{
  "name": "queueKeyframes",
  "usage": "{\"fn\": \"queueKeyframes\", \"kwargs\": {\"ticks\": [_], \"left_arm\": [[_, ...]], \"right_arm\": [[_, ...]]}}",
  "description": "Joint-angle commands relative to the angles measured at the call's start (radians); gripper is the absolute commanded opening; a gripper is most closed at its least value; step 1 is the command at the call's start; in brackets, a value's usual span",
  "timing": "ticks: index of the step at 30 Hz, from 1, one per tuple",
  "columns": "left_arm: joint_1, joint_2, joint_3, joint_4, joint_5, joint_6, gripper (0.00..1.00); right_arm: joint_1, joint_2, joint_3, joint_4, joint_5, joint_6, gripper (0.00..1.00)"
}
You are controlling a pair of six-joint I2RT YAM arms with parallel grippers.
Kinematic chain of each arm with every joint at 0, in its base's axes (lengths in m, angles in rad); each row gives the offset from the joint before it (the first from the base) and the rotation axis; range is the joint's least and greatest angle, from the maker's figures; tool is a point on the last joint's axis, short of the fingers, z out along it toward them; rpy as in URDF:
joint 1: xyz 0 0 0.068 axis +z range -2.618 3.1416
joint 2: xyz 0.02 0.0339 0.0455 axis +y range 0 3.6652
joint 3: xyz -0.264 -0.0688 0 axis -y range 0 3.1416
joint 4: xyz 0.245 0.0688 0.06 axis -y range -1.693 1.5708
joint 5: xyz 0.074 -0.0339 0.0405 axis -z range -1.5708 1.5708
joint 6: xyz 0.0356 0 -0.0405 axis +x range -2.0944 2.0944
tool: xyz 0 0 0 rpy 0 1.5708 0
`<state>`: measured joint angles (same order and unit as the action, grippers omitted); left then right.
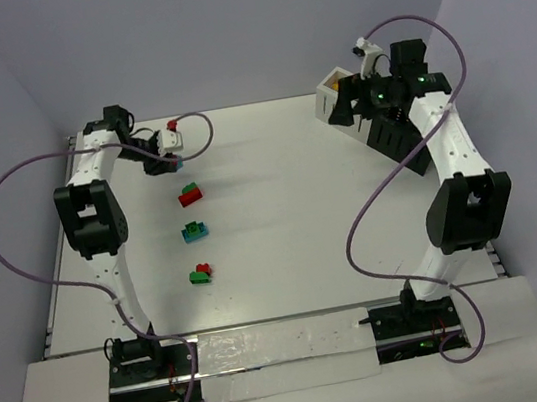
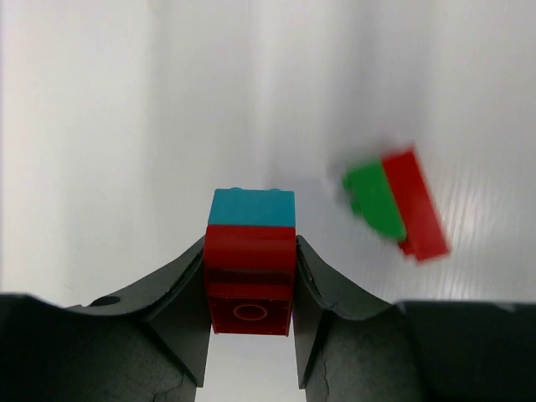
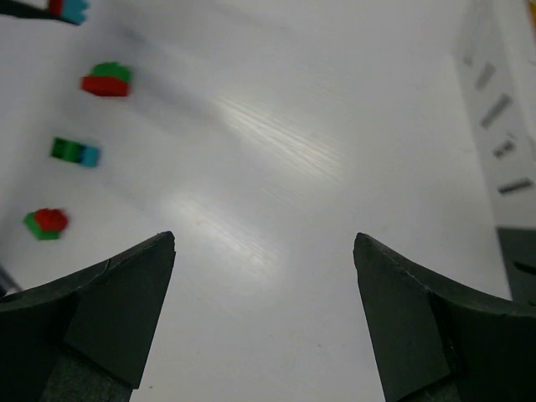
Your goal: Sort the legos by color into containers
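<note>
My left gripper (image 2: 249, 285) is shut on a red lego (image 2: 249, 276) with a teal lego (image 2: 251, 208) stacked on its far end, held above the table. A green-and-red pair (image 2: 394, 203) lies on the table just to its right. In the top view the left gripper (image 1: 168, 147) hangs at the far left, above a column of three two-colour pairs: red-green (image 1: 189, 195), teal-green (image 1: 194, 231) and green-red (image 1: 199, 272). My right gripper (image 3: 264, 243) is open and holds nothing, near the containers: a white bin (image 1: 331, 93) and a black bin (image 1: 395, 136).
The white bin's slotted wall (image 3: 494, 109) fills the right edge of the right wrist view. Purple cables loop beside both arms. The white table (image 1: 290, 208) ends at a taped strip by the arm bases.
</note>
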<state>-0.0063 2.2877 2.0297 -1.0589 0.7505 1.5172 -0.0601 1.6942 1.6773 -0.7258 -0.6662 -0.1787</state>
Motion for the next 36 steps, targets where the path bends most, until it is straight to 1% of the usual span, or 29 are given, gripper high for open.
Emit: {"fn": "queueKeyframes", "kwargs": {"ticks": [1, 3, 5, 6, 8, 9, 10, 11, 12, 14, 17, 20, 23, 25, 27, 29, 30, 32, 36], "left_arm": [[-0.089, -0.226, -0.013, 0.166, 0.296, -0.340, 0.00], [-0.124, -0.296, -0.070, 0.262, 0.379, -0.529, 0.00], [-0.164, -0.392, -0.167, 0.413, 0.446, -0.700, 0.00], [-0.191, -0.425, -0.244, 0.532, 0.483, -0.783, 0.00], [-0.237, -0.498, -0.376, 0.759, 0.509, -0.984, 0.00], [-0.255, -0.528, -0.426, 0.839, 0.518, -1.061, 0.00], [-0.280, -0.569, -0.504, 0.913, 0.521, -1.171, 0.00], [-0.288, -0.595, -0.531, 1.022, 0.522, -1.254, 0.00], [-0.298, -0.605, -0.560, 1.066, 0.523, -1.287, 0.00], [-0.318, -0.626, -0.606, 1.221, 0.535, -1.405, 0.00], [-0.336, -0.630, -0.611, 1.258, 0.550, -1.464, 0.00], [-0.342, -0.628, -0.614, 1.311, 0.569, -1.550, 0.00], [-0.343, -0.629, -0.611, 1.321, 0.577, -1.571, 0.00], [-0.345, -0.634, -0.609, 1.321, 0.578, -1.566, 0.00], [-0.351, -0.641, -0.614, 1.315, 0.578, -1.549, 0.00], [-0.356, -0.649, -0.617, 1.306, 0.576, -1.530, 0.01], [-0.358, -0.649, -0.617, 1.299, 0.576, -1.528, 0.01], [-0.372, -0.656, -0.613, 1.255, 0.570, -1.458, 0.01], [-0.387, -0.660, -0.609, 1.227, 0.555, -1.429, 0.01]], "right_arm": [[0.076, -0.127, -0.070, 0.325, -0.214, 0.143, 0.93], [0.117, -0.156, -0.108, 0.435, -0.250, 0.173, 0.93], [0.152, -0.168, -0.133, 0.529, -0.278, 0.202, 0.92], [0.175, -0.169, -0.135, 0.550, -0.297, 0.213, 0.91], [0.200, -0.165, -0.131, 0.577, -0.317, 0.225, 0.90], [0.222, -0.160, -0.127, 0.585, -0.332, 0.227, 0.90], [0.232, -0.156, -0.122, 0.595, -0.338, 0.234, 0.89], [0.249, -0.150, -0.115, 0.602, -0.351, 0.238, 0.88], [0.256, -0.148, -0.113, 0.605, -0.355, 0.240, 0.88], [0.291, -0.136, -0.104, 0.610, -0.387, 0.248, 0.86], [0.328, -0.122, -0.083, 0.585, -0.420, 0.233, 0.84], [0.360, -0.111, -0.046, 0.485, -0.446, 0.135, 0.83], [0.377, -0.100, -0.025, 0.423, -0.454, 0.078, 0.82], [0.392, -0.089, 0.001, 0.343, -0.455, 0.012, 0.84], [0.403, -0.080, 0.018, 0.313, -0.457, -0.023, 0.88], [0.408, -0.072, 0.032, 0.270, -0.457, -0.049, 0.90], [0.411, -0.067, 0.040, 0.258, -0.457, -0.059, 0.90], [0.418, -0.058, 0.049, 0.236, -0.449, -0.092, 0.90], [0.426, -0.049, 0.071, 0.209, -0.439, -0.129, 0.90]]}}
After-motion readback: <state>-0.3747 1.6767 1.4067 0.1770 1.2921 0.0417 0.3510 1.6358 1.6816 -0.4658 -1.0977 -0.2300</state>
